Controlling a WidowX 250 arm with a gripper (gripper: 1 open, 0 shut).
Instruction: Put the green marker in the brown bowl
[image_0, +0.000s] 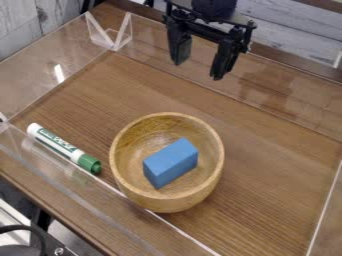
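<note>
reach not begun; pincer (202, 55) hangs wide open, seemingly empty, at twelve o'clock; next, descend on green marker (63, 147) at nine o'clock of brown bowl (127, 170).

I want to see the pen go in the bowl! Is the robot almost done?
Not yet. Nothing looks done: the green marker lies on the table, left of the brown bowl, not inside it. Only a blue block sits in the bowl. The tool hangs open and empty above the far side of the table. Still left: reach the marker, grab it, and drop it in.
</note>
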